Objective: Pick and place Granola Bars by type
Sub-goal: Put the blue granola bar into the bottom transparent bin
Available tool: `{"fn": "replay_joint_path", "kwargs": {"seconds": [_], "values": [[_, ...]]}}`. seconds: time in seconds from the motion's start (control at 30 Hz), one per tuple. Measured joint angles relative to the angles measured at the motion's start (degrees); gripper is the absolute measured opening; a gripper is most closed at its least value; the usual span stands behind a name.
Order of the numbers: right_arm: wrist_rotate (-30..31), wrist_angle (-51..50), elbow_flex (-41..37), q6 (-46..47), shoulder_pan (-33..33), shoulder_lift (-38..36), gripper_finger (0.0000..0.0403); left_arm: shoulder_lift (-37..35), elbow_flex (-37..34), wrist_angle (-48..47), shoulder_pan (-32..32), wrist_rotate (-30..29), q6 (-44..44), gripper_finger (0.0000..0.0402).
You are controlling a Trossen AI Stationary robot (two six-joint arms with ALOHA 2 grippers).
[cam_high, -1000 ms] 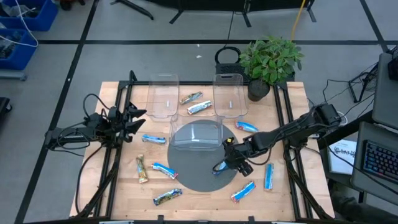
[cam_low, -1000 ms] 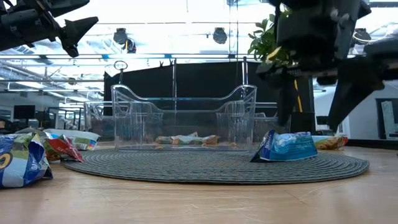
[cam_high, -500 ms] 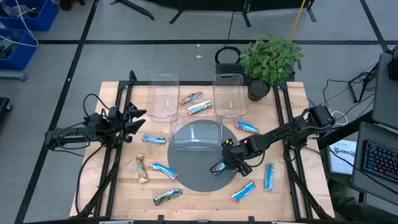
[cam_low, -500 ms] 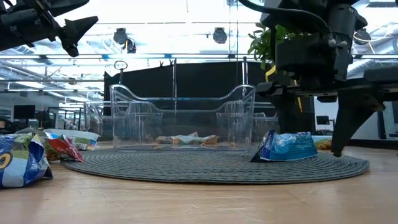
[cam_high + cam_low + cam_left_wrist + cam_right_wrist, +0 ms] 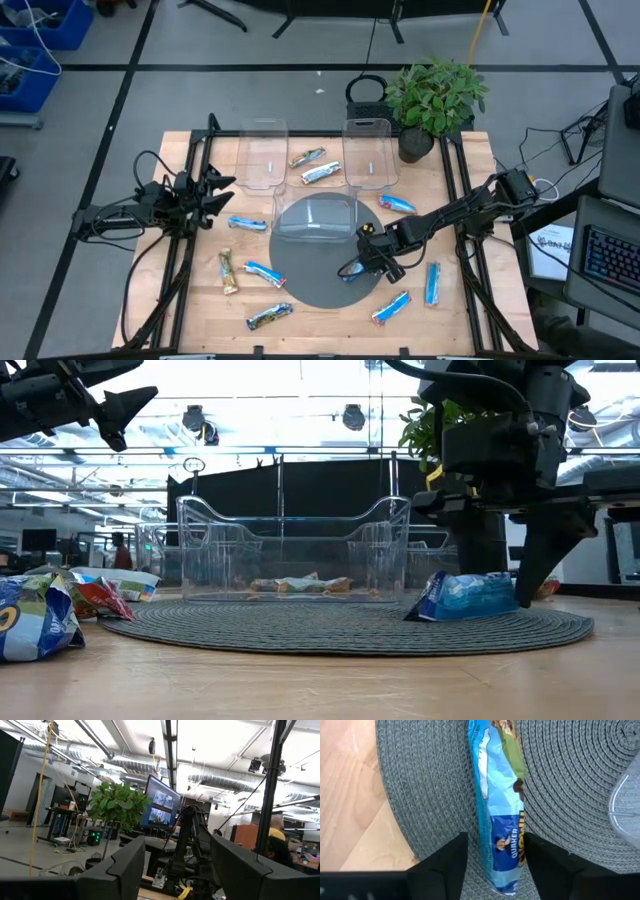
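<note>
A blue foil granola bar (image 5: 497, 820) lies flat on the round grey woven mat (image 5: 310, 280), near the mat's right edge (image 5: 352, 270). My right gripper (image 5: 495, 862) is open and low over the bar, one dark finger on each side of one end of it. In the low view one finger (image 5: 530, 575) reaches down to the mat beside the bar (image 5: 465, 595). Several other bars lie scattered on the wooden table (image 5: 263, 273) (image 5: 432, 283). My left gripper (image 5: 222, 190) waits open and raised at the table's left side.
A clear bin (image 5: 318, 218) sits on the mat's far part, and two more clear bins (image 5: 262, 155) (image 5: 367, 153) stand at the far edge with two bars (image 5: 314, 165) between them. A potted plant (image 5: 435, 100) is at the far right corner.
My right gripper has come down toward the mat and shifted slightly toward the table's left, so its open fingers now straddle the blue bar. The bar has stayed where it lay.
</note>
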Motion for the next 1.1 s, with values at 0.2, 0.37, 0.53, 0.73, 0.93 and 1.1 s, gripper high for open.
{"fn": "replay_joint_path", "kwargs": {"seconds": [0.2, 0.37, 0.53, 0.73, 0.93, 1.1], "values": [[0.0, 0.0, 0.0, 0.0, 0.0, 0.0, 0.0135, 0.0, 0.0, 0.0, 0.01, 0.0, 0.0, 0.0225], [0.0, 0.0, 0.0, 0.0, 0.0, 0.0, 0.0103, 0.0, 0.0, 0.0, 0.0, 0.0, 0.0, 0.0225], [-0.02, -0.36, 0.03, 0.0, 0.0, -0.02, 0.0064, -0.01, 0.0, 0.0, 0.01, 0.0, 0.0, 0.0225], [-1.46, -3.48, 0.04, 0.48, 0.13, -1.33, 0.0011, 0.0, 0.0, -0.02, 0.0, 0.01, 0.0, 0.0225], [0.08, -5.81, 0.04, 1.88, 0.13, -6.11, 0.0008, 0.0, 0.0, -0.02, 0.01, 0.02, 0.0, 0.0225], [0.22, -6.34, 0.6, 3.24, 0.13, -12.77, 0.0004, 0.01, 0.0, -0.04, 0.0, 0.02, 0.0, 0.0225]]}}
